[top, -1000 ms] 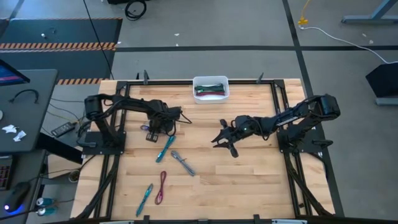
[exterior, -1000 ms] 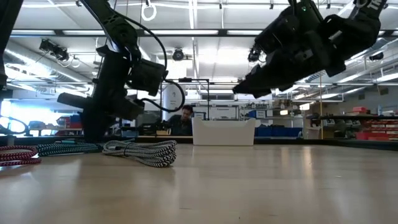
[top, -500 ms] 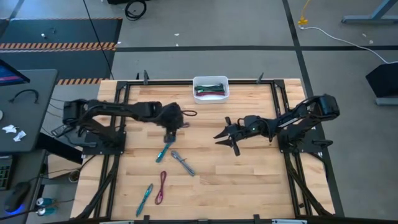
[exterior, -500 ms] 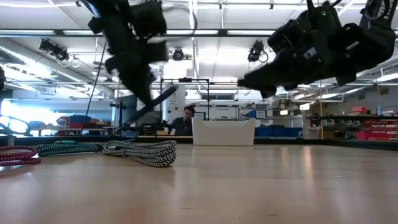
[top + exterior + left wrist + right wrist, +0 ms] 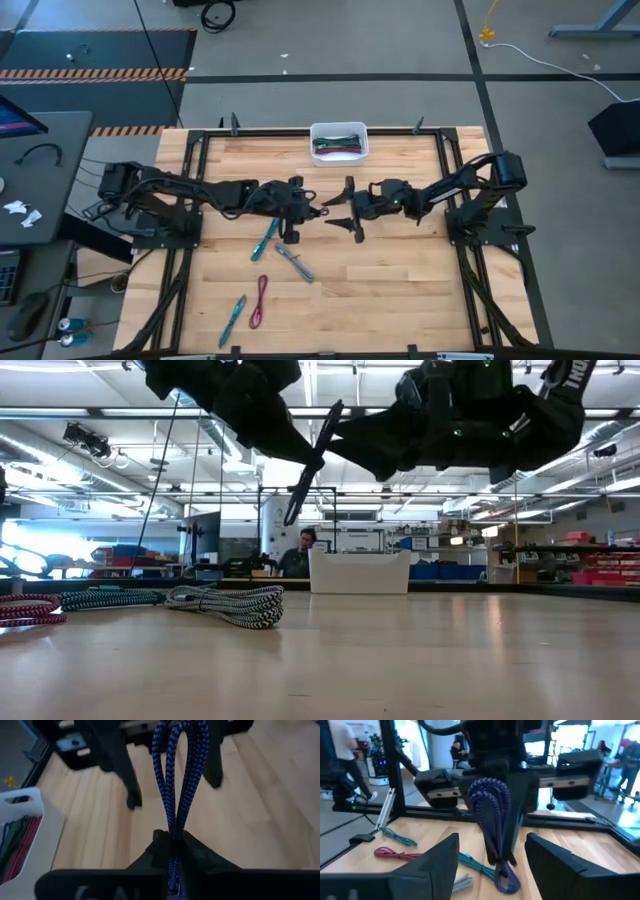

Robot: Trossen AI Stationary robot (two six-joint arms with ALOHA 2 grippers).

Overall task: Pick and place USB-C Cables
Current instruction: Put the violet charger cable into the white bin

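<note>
Above the table's middle, the left gripper [image 5: 303,208] pinches a purple cable [image 5: 181,775], offering it to the spread right gripper [image 5: 340,210]; a handover step, needing its fingers to close around the loop.

four cables on the table [image 5: 400,290]: two teal [image 5: 264,240], one grey [image 5: 294,262], one maroon [image 5: 259,301]; one purple [image 5: 179,775] held aloft.

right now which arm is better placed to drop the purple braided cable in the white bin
Left. The left pincer is shut on the folded purple braided cable, holding it out mid-table, and the right pincer faces it with open fingers either side. Once it takes the cable, the white plastic bin at the far edge lies slightly nearer that arm.
</note>
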